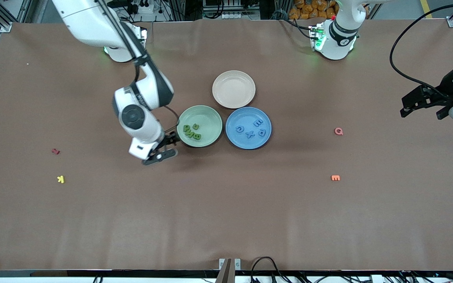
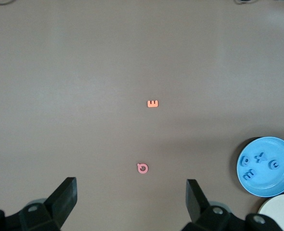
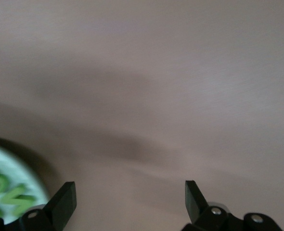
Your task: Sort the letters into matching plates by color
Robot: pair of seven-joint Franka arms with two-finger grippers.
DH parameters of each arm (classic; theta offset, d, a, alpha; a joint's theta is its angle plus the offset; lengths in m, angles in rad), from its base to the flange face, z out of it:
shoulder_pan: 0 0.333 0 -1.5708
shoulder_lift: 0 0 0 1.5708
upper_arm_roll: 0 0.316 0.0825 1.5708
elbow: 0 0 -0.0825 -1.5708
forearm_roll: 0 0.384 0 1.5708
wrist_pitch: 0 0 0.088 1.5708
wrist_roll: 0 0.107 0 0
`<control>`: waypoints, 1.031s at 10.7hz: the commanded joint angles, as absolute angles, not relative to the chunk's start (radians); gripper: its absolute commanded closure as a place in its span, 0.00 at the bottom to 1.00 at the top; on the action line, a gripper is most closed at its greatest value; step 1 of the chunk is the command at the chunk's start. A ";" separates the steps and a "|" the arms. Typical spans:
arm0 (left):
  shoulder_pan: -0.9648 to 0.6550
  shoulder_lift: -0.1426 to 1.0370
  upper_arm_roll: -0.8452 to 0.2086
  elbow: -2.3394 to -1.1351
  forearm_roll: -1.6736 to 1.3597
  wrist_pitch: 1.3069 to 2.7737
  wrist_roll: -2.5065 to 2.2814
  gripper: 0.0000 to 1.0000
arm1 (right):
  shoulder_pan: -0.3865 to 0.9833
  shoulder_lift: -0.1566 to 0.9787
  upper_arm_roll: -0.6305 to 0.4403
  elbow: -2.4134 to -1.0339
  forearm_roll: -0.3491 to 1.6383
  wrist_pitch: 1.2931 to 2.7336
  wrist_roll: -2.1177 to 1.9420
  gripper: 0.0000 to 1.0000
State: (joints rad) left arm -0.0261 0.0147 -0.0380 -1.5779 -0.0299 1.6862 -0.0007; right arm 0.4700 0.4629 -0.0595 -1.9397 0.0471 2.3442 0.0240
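Observation:
The pale green plate (image 1: 207,115) holds several green letters (image 1: 192,132). Touching it, the blue plate (image 1: 246,114) holds several blue letters (image 1: 252,129). The beige plate (image 1: 234,89) sits empty, farther from the front camera. My right gripper (image 1: 168,146) is open and empty over bare table, just off the green plate's rim (image 3: 22,169) toward the right arm's end; its wrist view shows the open gripper (image 3: 130,190) and green letters (image 3: 14,202). My left gripper (image 1: 425,113) waits open and empty at the left arm's end. Its wrist view shows the open gripper (image 2: 131,185) and the blue plate (image 2: 279,182).
Loose on the table lie a pink Q (image 1: 338,131) (image 2: 142,168) and an orange E (image 1: 335,178) (image 2: 152,103) toward the left arm's end. A red letter (image 1: 55,151) and a yellow K (image 1: 61,179) lie toward the right arm's end.

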 commanded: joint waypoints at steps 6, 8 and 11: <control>-0.026 0.037 -0.034 -1.554 -0.023 1.695 -0.058 0.00 | 0.292 0.482 -0.241 -1.887 0.038 2.336 -0.258 0.00; -0.020 0.037 -0.034 -1.552 -0.006 1.695 -0.081 0.00 | 0.195 0.491 -0.241 -1.873 0.038 2.336 -0.268 0.00; -0.026 0.038 -0.031 -1.551 -0.005 1.695 -0.090 0.00 | 0.097 0.482 -0.239 -1.850 0.041 2.333 -0.270 0.00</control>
State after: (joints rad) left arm -0.0221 0.0284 -0.0289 -1.5732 -0.0241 1.6970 -0.0632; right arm 0.1561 0.4797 -0.2517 -1.8867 0.0438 2.3444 -0.2643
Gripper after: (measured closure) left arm 0.000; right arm 0.000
